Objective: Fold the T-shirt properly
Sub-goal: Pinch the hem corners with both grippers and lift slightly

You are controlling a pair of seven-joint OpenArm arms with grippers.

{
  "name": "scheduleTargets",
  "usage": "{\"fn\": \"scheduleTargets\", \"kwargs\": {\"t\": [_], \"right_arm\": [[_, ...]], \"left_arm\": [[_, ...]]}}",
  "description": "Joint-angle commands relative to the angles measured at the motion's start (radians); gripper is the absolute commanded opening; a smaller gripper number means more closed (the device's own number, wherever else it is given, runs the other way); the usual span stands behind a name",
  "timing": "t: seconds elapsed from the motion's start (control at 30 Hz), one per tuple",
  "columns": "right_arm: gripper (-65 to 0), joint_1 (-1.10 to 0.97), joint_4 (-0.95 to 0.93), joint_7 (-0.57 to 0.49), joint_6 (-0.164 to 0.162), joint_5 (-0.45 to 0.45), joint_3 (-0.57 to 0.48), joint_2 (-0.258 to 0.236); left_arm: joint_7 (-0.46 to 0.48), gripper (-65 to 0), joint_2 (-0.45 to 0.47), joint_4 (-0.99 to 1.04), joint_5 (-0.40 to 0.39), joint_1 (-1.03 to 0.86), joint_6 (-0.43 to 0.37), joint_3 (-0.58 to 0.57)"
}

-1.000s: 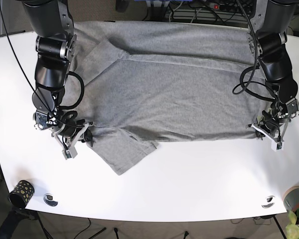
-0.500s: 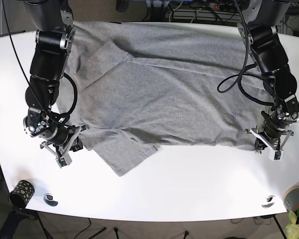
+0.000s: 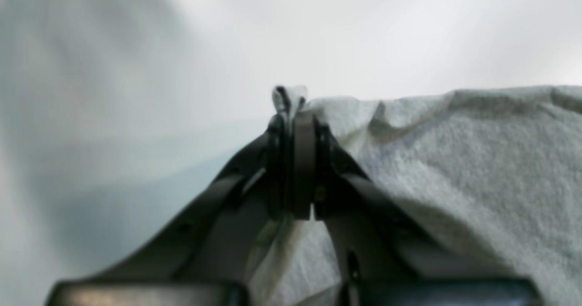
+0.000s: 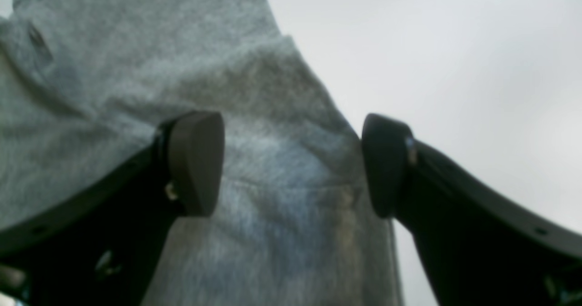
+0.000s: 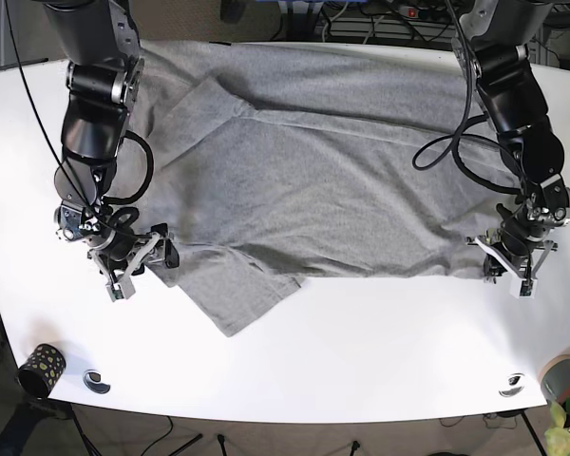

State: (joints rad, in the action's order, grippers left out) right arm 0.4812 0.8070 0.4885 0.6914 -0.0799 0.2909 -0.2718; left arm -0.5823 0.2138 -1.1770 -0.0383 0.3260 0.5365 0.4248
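A grey T-shirt [image 5: 323,180] lies spread across the white table [image 5: 361,351], one sleeve sticking out toward the front left. My left gripper [image 5: 514,268] sits at the shirt's front right hem corner. In the left wrist view it [image 3: 293,115] is shut, and a small pinch of T-shirt [image 3: 477,160] pokes out above the fingertips. At the front left, by the sleeve, my right gripper [image 5: 139,265] rests. In the right wrist view it [image 4: 291,165] is open, its fingers [image 4: 195,160] standing either side of the T-shirt [image 4: 136,69] edge.
A black patterned cup [image 5: 40,369] and a small round marker [image 5: 96,381] sit at the table's front left. Another round marker [image 5: 511,385] and a grey pot with a plant [image 5: 562,382] are at the front right. Cables [image 5: 389,19] run behind the table.
The right gripper swung out to the left, then came back to the sleeve edge. The left gripper shifted slightly at the hem corner. The shirt's front right hem moved a little toward the front.
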Motion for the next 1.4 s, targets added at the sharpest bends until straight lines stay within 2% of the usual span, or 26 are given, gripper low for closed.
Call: {"fn": "scheduleTargets", "kwargs": {"t": [0.0,0.1,0.2,0.43,0.7,0.83,0.97,1.17,1.37], "right_arm": [[-19.0,0.05,-0.061,-0.081,0.007,-0.018,0.003,-0.014],[-19.0,0.061,-0.119,-0.139,0.007,-0.016,0.001,-0.014],[-19.5,0.067,-0.137,-0.15,0.007,-0.016,-0.003,-0.027],[-19.8,0.063,-0.133,-0.152,0.007,-0.027,-0.137,-0.024],[-19.0,0.072,-0.131,-0.152,0.007,-0.019,-0.048,-0.033],[-19.0,0.073,-0.131,-0.152,0.007,-0.022,-0.048,-0.076],[-19.0,0.077,-0.137,-0.152,0.007,-0.019,-0.048,-0.082],[-19.0,0.055,-0.139,-0.152,0.007,-0.019,-0.048,-0.071],[-19.5,0.05,-0.136,-0.152,0.007,-0.019,-0.115,-0.016]], "left_arm": [[0.025,-65.0,0.016,-0.022,-0.013,0.026,0.003,0.003],[0.023,-65.0,0.016,-0.022,-0.013,0.023,0.004,0.003],[0.023,-65.0,0.016,-0.024,-0.013,0.008,0.004,0.003],[0.023,-65.0,0.016,-0.022,-0.013,0.005,0.004,0.003],[0.023,-65.0,0.016,-0.021,-0.013,0.003,0.004,0.003],[0.023,-65.0,0.016,-0.019,-0.013,0.003,0.004,0.003],[0.023,-65.0,0.016,-0.019,-0.013,0.003,0.004,0.003],[0.023,-65.0,0.016,-0.019,-0.013,0.003,0.004,-0.001],[0.023,-65.0,0.016,-0.019,-0.013,0.003,0.004,-0.001]]}}
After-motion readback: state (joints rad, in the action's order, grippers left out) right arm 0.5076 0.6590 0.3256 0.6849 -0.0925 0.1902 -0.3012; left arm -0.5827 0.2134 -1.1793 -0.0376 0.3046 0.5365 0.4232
